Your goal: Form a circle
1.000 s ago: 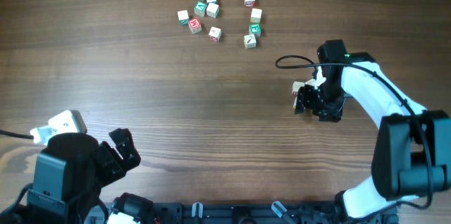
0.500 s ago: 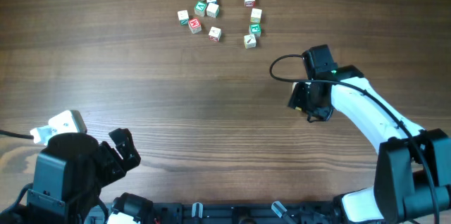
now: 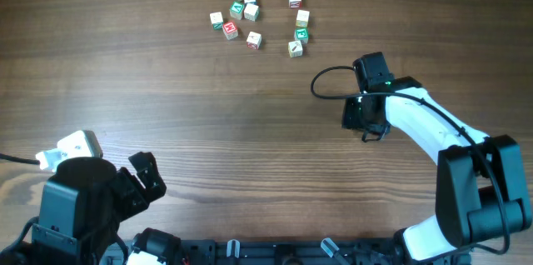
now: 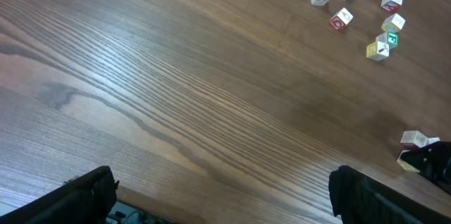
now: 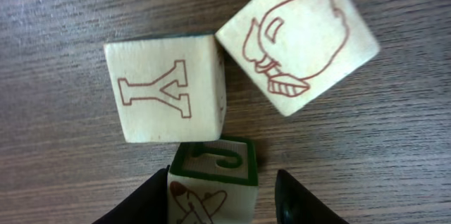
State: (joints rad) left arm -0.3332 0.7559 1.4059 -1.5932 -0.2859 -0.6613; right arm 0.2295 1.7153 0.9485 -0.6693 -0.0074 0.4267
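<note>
Several tiny pale cubes with red or green faces [image 3: 251, 12] lie in a loose ring at the far middle of the table, also seen in the left wrist view as the cube cluster [image 4: 340, 18]. Three more cubes sit under my right gripper [image 3: 365, 120]: one with a red Y [image 5: 165, 86], one with a red drawing [image 5: 296, 41], and one with a green-bordered face [image 5: 211, 171]. My right gripper [image 5: 222, 197] straddles the green-bordered cube; its left finger touches it and a gap shows at the right finger. My left gripper [image 4: 229, 199] stands wide open near the front edge, holding nothing.
The right arm's black cable [image 3: 329, 77] loops over the wood between the ring of cubes and the right gripper. The left arm's base [image 3: 75, 198] fills the near left corner. The table's front edge [image 4: 176, 213] runs just below the left gripper.
My right gripper has moved left and a little farther away over the three stray cubes, and its jaws have narrowed around the green-bordered one. The left arm has not moved.
</note>
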